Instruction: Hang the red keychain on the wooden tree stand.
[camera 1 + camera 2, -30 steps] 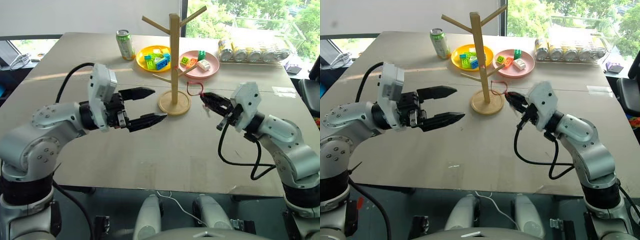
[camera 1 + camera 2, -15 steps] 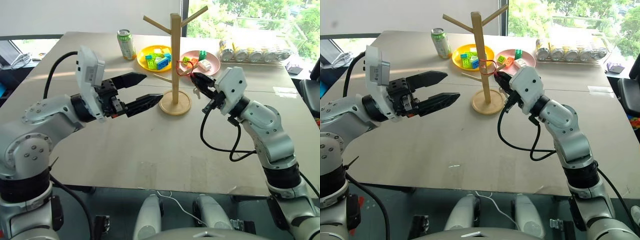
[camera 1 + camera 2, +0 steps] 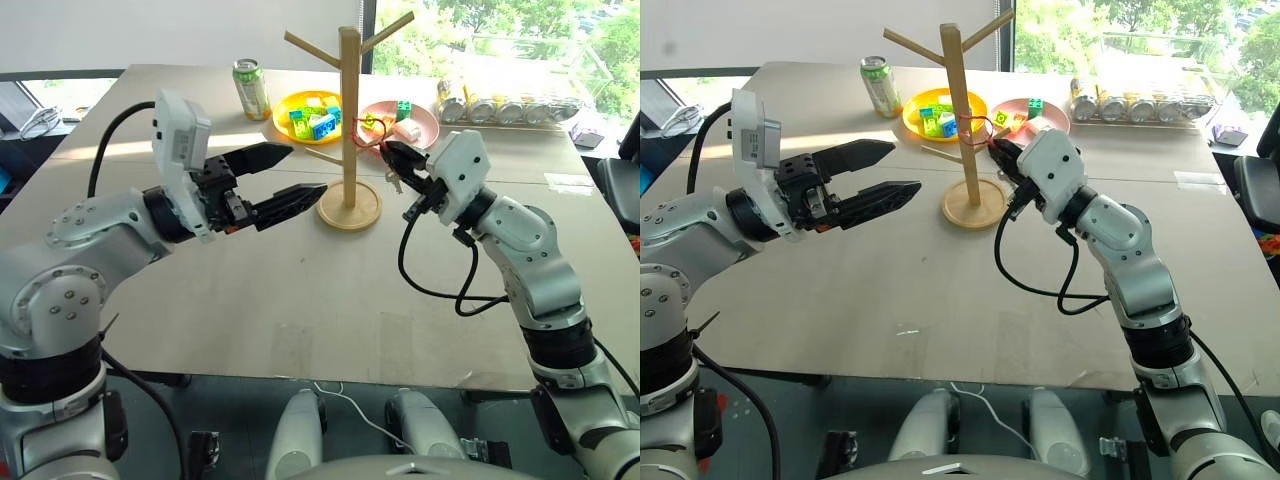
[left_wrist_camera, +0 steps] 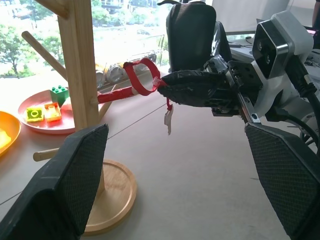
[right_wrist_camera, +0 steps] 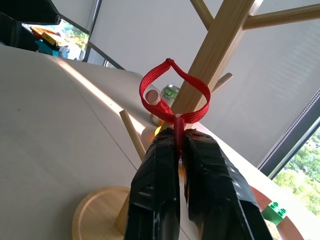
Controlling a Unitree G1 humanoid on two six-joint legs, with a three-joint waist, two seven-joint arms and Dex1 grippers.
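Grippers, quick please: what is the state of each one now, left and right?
Left gripper: open, holding nothing.
Right gripper: shut on the red keychain, its loop at a peg tip of the wooden tree stand.

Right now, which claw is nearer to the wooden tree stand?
Right. The right claw holds the red keychain beside the wooden tree stand; the left claw hovers open, farther away.
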